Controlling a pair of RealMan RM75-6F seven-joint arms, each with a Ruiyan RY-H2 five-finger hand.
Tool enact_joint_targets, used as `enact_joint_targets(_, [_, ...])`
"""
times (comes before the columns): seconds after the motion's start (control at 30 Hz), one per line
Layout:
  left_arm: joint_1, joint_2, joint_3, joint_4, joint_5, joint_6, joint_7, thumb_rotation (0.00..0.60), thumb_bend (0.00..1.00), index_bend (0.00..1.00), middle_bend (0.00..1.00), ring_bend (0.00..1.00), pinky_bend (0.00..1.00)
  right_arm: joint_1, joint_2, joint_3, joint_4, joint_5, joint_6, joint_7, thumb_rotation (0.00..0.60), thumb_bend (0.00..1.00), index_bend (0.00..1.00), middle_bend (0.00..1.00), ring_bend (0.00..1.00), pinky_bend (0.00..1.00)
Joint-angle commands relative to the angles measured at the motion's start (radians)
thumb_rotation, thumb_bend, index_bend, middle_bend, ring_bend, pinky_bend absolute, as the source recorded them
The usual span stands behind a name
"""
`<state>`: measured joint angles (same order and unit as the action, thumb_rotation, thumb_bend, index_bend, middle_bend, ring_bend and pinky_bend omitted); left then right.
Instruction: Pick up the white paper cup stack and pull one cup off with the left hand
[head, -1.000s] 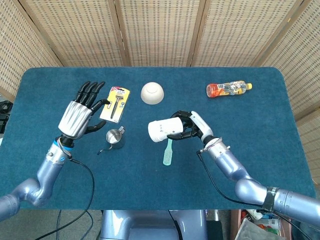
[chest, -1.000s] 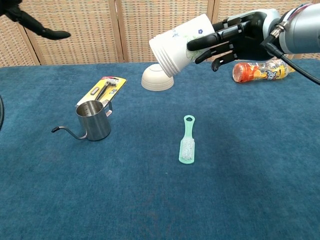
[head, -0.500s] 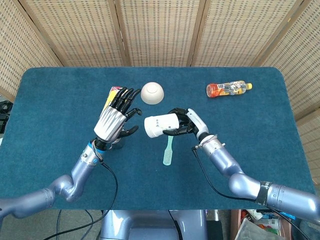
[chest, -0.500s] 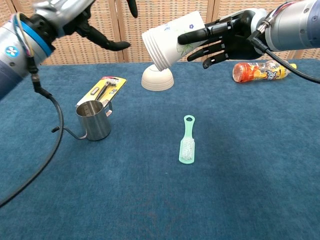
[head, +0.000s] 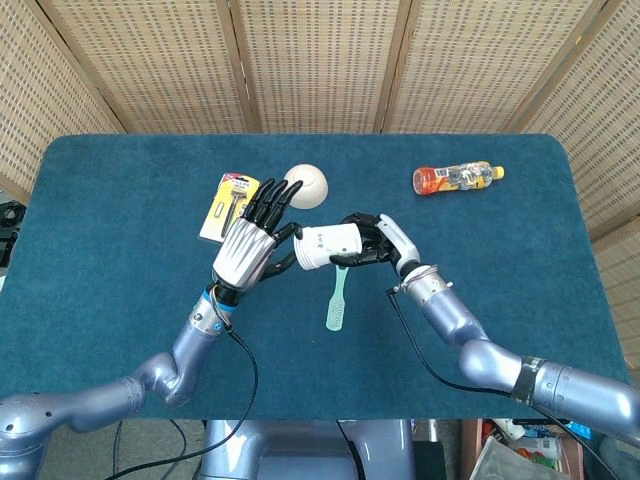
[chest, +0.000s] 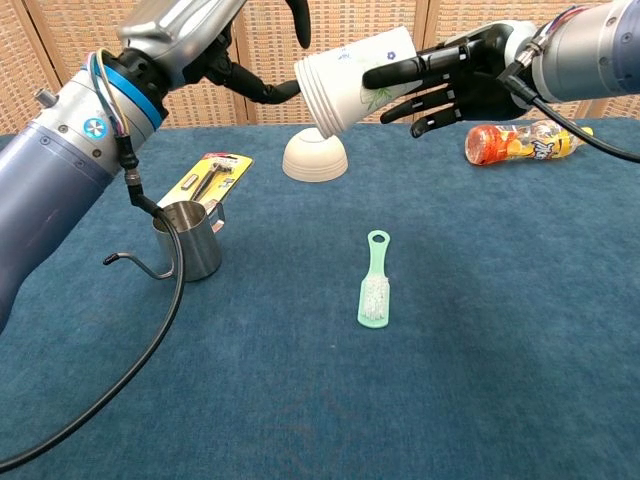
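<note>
The white paper cup stack (head: 327, 246) (chest: 355, 78) lies sideways in the air above the table, its open rim pointing left. My right hand (head: 378, 244) (chest: 460, 80) grips its closed end, fingers wrapped around it. My left hand (head: 254, 247) (chest: 235, 45) is at the rim end, fingers spread; its thumb reaches to the stack's rim, and whether it touches I cannot tell. It holds nothing.
On the blue table (head: 520, 300) lie a green brush (head: 337, 300) (chest: 374, 290), a steel pitcher (chest: 186, 240), a razor pack (head: 229, 205) (chest: 205, 179), an upturned white bowl (head: 310, 183) (chest: 314, 157) and an orange bottle (head: 456, 178) (chest: 515, 142). Wicker screens stand behind.
My left hand has swept right from left of the razor pack to the stack's rim. The right hand kept the stack nearly still.
</note>
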<state>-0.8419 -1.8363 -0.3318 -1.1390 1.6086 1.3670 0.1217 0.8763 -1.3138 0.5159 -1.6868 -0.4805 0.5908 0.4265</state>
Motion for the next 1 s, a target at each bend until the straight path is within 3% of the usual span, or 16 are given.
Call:
enact_joint_targets(0.03, [-0.008, -0.011, 0.001, 0.012, -0.004, 0.003, 0.002, 0.600, 0.28, 0.54, 0.00, 0.00, 0.04, -0.002, 0.002, 0.001, 0.000, -0.006, -0.005, 0.005, 0.600, 0.35, 0.60, 0.60, 0.46, 0.66])
enact_joint_targets(0.2, [-0.011, -0.026, 0.004, 0.037, -0.006, 0.022, -0.007, 0.600, 0.30, 0.58, 0.00, 0.01, 0.04, -0.006, 0.004, 0.002, 0.002, -0.016, -0.012, 0.015, 0.600, 0.35, 0.60, 0.60, 0.46, 0.66])
enact_joint_targets(0.53, [-0.029, -0.057, 0.000, 0.095, -0.015, 0.049, -0.033, 0.600, 0.42, 0.63, 0.03, 0.02, 0.04, -0.010, 0.005, -0.002, 0.005, -0.035, -0.023, 0.032, 0.600, 0.35, 0.60, 0.60, 0.46, 0.66])
enact_joint_targets(1.0, [-0.047, -0.078, 0.003, 0.134, -0.035, 0.055, -0.049, 0.600, 0.49, 0.70, 0.05, 0.02, 0.04, -0.012, 0.010, -0.005, 0.003, -0.049, -0.026, 0.049, 0.600, 0.35, 0.60, 0.60, 0.46, 0.66])
